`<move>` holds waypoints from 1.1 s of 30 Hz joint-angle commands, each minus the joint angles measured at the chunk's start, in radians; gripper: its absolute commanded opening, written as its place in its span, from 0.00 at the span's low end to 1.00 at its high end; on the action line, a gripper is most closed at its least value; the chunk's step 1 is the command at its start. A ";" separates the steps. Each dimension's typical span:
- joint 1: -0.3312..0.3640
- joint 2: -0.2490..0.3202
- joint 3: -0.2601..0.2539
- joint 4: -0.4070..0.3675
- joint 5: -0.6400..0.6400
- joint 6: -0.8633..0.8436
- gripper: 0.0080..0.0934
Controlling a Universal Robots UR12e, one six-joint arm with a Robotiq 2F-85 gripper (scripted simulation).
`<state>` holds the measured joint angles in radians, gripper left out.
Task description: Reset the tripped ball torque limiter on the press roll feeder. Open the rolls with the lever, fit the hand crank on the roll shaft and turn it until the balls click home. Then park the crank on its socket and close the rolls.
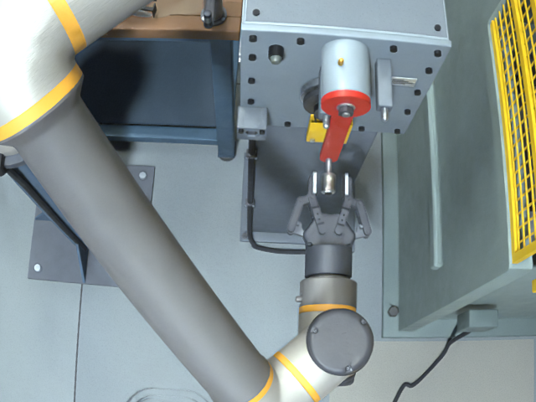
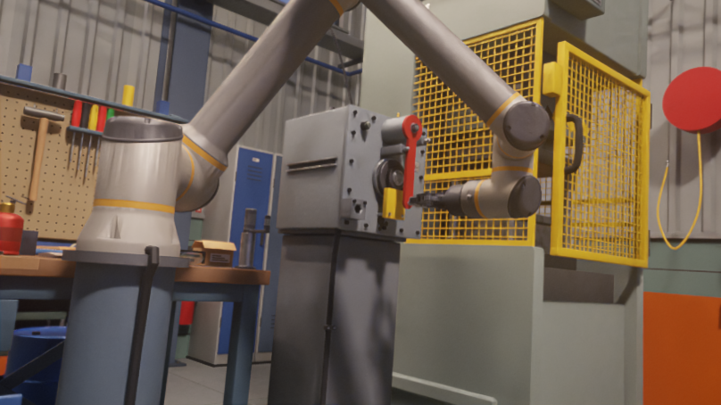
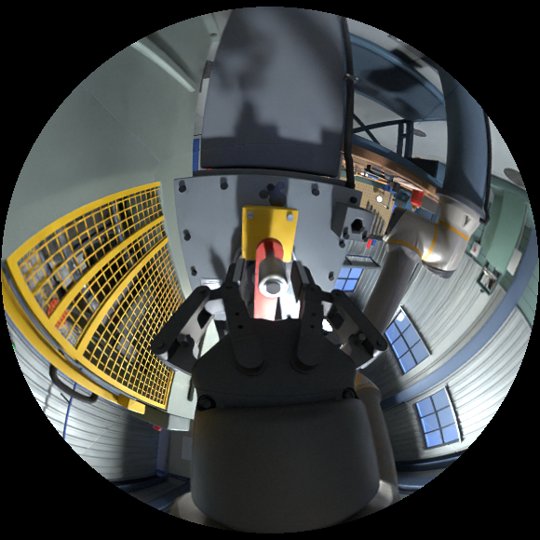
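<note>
The roll shaft is mostly hidden behind the hub of the red hand crank (image 1: 339, 130) (image 2: 410, 160), which sits on the grey cylindrical limiter housing (image 1: 345, 69) on the feeder's face. The crank arm hangs down from the hub and ends in a metal handle knob (image 1: 329, 182) (image 3: 272, 284). My gripper (image 1: 330, 181) (image 2: 416, 200) (image 3: 272, 292) is open and holds nothing; its fingers stand on either side of the knob. A yellow bracket (image 1: 315, 131) (image 3: 269, 231) sits behind the crank's lower end. A small grey lever block (image 1: 384, 82) stands to the right of the housing.
The grey feeder box (image 2: 342, 171) stands on a pedestal beside the press with its yellow mesh guard (image 2: 594, 166). A black cable (image 1: 255, 207) runs down the pedestal left of my wrist. A workbench (image 2: 221, 274) lies left of the feeder.
</note>
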<state>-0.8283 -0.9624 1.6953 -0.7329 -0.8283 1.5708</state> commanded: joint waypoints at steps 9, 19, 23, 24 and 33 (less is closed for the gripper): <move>0.000 -0.001 -0.001 0.000 0.000 0.000 0.49; 0.000 -0.001 -0.001 0.000 0.000 0.000 0.26; 0.000 -0.001 -0.001 0.000 0.000 0.000 0.16; 0.000 -0.001 -0.001 0.000 0.000 0.000 0.14; -0.001 -0.002 0.001 -0.001 -0.001 0.000 0.00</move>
<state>-0.8297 -0.9634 1.6971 -0.7337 -0.8300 1.5708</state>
